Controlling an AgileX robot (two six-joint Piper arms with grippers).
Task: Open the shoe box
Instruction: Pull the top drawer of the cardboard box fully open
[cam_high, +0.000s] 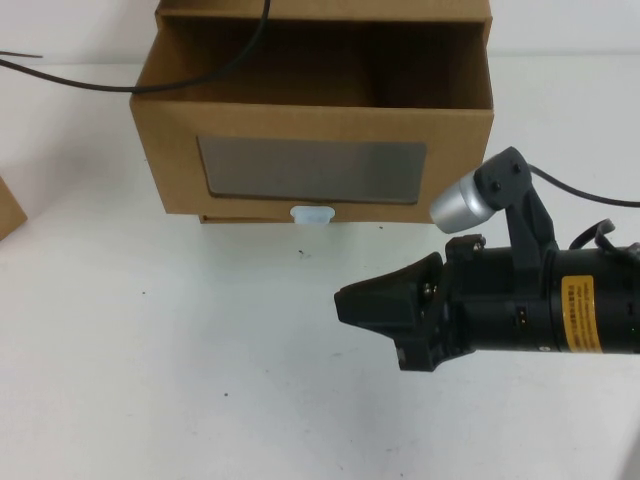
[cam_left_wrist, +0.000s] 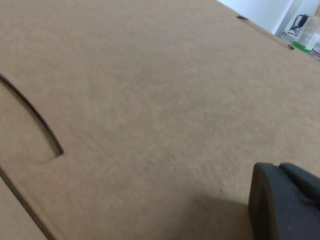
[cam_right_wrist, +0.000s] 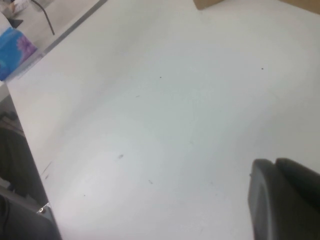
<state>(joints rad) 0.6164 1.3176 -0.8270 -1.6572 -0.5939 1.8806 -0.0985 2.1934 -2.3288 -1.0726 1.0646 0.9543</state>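
- My right claw (cam_high: 350, 300) is clenched, jaws pressed together to a blunt point, with nothing in it. It hangs low over the white table (cam_high: 180, 350), aimed toward my left.
- Its own wrist camera shows only bare tabletop beneath it, which agrees: I am touching no part of the box.
- Just beyond the tip and toward my left sits the pull tab (cam_high: 311, 214), a small pale piece sticking out under the front panel. It is near the claw but plainly apart from it.
- The tab belongs to the shoe box (cam_high: 310, 120), a brown cardboard one at the far middle of the table. A grey window (cam_high: 312, 170) is set in its front.
- Behind that front the dark inside is open to view from above and looks empty. I read this as the drawer part already standing forward of its shell.
- A black cable (cam_high: 200, 75) droops across the open top.
- My left claw (cam_left_wrist: 285, 202) is out of the overhead view. Its wrist camera sits very close over a cardboard face (cam_left_wrist: 150, 100) with a curved cut (cam_left_wrist: 35, 120), most likely the box itself. I cannot tell its grip.
- My judgement is that the opening is done or nearly so. If more travel is wanted, I must part the jaws, line up on the tab and pull straight toward myself.
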